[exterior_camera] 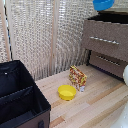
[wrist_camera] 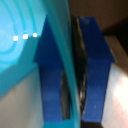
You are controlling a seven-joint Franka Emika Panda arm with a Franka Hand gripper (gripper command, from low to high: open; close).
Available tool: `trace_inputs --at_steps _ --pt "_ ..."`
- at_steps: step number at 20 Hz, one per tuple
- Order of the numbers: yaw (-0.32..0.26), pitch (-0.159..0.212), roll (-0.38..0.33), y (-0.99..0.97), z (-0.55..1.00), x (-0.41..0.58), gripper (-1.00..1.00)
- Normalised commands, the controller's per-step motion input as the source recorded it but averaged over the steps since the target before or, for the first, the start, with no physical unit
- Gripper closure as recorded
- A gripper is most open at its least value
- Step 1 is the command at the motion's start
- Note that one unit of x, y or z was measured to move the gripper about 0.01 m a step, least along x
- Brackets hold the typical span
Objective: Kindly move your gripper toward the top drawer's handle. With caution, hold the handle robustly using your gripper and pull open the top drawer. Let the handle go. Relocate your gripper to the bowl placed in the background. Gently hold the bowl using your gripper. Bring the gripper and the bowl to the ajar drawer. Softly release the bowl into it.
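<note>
No writing is legible anywhere; the small red-and-yellow printed packet (exterior_camera: 77, 77) on the pale plank floor is too blurred to read. The small round bright blue plastic bowl (exterior_camera: 103, 4) hangs above the open grey-brown wood-grain top drawer (exterior_camera: 106, 35) with its thin silver bar handle (exterior_camera: 104, 40). In the wrist view, the gripper (wrist_camera: 75, 75) pinches the bowl's smooth thin rim between blue fingers (wrist_camera: 97, 75). A glossy yellow round bowl (exterior_camera: 66, 92) sits just beside the packet, near a black fabric box (exterior_camera: 20, 100).

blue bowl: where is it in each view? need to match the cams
Exterior view: the small round bright blue plastic bowl is at the top edge, cropped, above the open top drawer.
Wrist view: its cyan-lit rim runs between the blue fingers.
Shared landmark: only the bowl itself.
</note>
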Motion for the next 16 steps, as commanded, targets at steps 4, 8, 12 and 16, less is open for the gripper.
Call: trace_inputs --at_steps 4,8,12,16 --pt "0.003 0.016 0.004 -0.39 -0.02 -0.037 -1.00" --pt "0.013 0.035 0.001 -0.03 0.10 0.052 -1.00" --pt "-0.005 0.098 0.013 -0.07 0.26 0.254 -1.00" --pt "-0.028 0.068 0.005 -0.08 0.26 0.186 -1.00"
